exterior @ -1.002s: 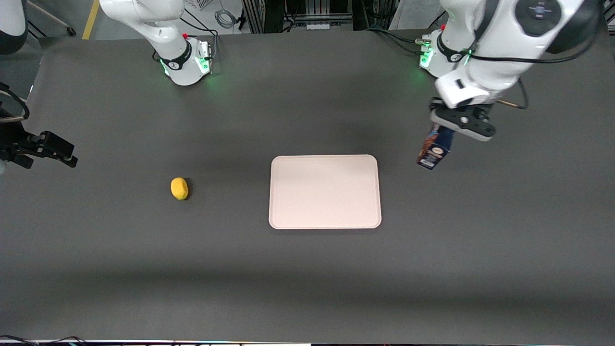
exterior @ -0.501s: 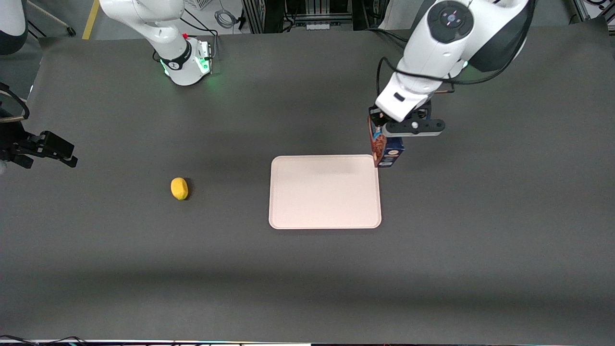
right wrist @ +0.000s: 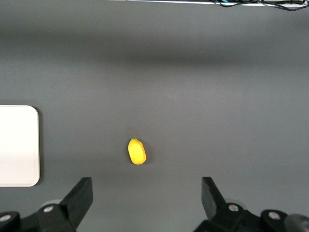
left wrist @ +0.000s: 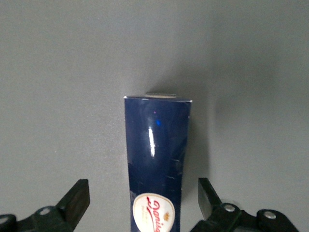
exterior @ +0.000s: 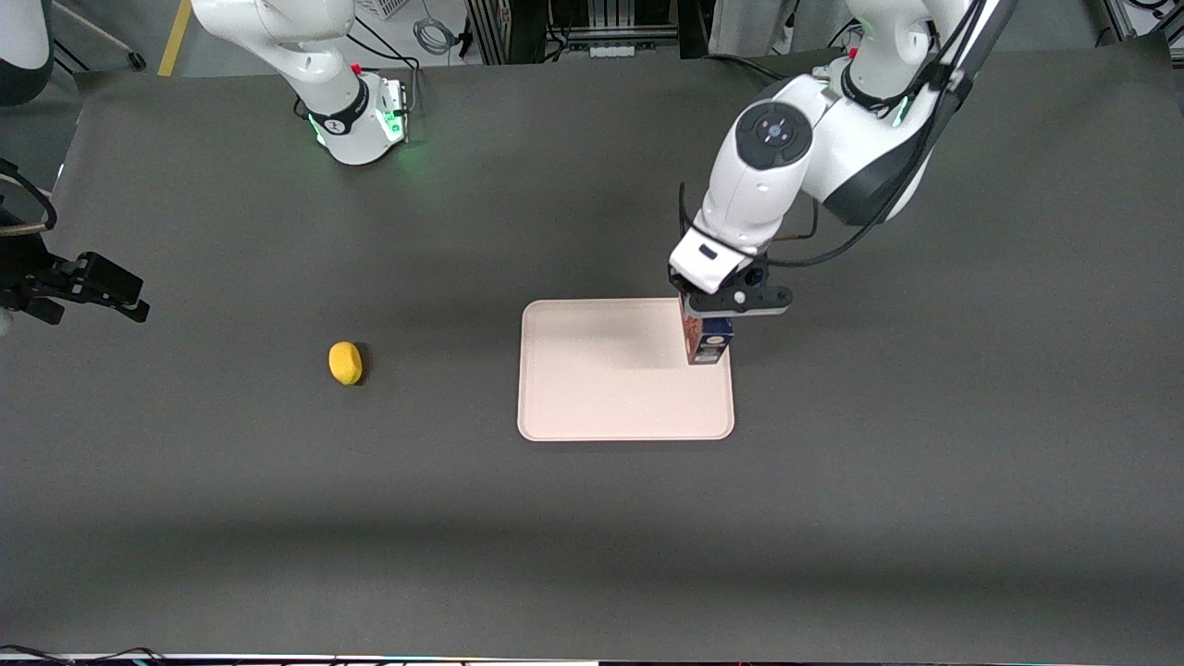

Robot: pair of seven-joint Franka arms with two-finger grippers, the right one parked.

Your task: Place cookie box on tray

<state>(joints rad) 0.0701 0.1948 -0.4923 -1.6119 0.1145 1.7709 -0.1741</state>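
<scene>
Dark-blue cookie box (exterior: 708,340) hangs upright in the gripper (exterior: 724,310) over the tray (exterior: 601,388), at the edge toward the working arm — the carry looks nearly done, and lowering and release come next, by my reading. From the wrist, the gripper (left wrist: 145,205) pinches the box (left wrist: 157,164) — its long axis running up and down the picture, across the view.

White left arm (exterior: 777,176) with dark joints, black cables, green-lit base, black gripper (exterior: 731,301).
</scene>
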